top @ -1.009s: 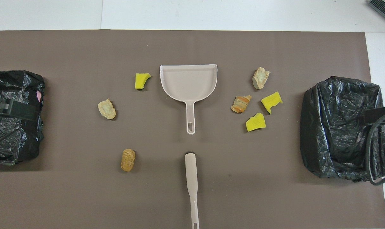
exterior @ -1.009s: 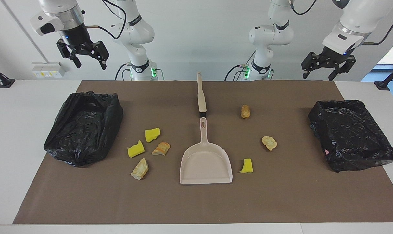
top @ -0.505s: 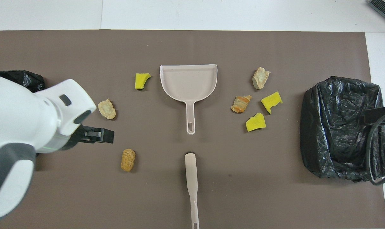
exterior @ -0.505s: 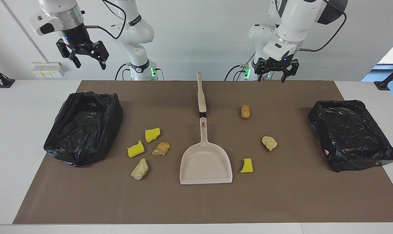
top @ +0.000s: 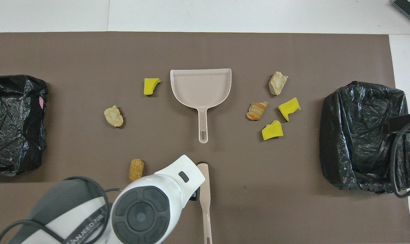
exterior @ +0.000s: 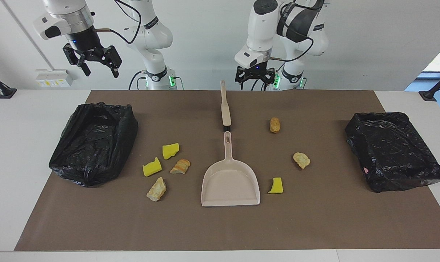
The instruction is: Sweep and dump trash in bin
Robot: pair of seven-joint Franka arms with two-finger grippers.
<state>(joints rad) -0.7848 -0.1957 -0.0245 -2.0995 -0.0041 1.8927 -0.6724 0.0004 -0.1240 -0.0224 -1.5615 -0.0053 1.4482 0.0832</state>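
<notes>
Left gripper (exterior: 253, 80) well above the table near its base, jaws apart — right gripper (exterior: 92, 62) raised, open.

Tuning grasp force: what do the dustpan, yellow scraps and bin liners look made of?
Dustpan: beige hard plastic, smooth matte, moulded rim with a hang slot in the handle.
Yellow scraps: likely sponge foam, with torn edges and a dull surface.
Bin liners: thin black plastic film, crinkled and glossy.

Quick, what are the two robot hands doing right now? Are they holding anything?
Left gripper: open, holding nothing, up near the brush handle.
Right gripper: open, holding nothing, waiting high above a black bin.
</notes>
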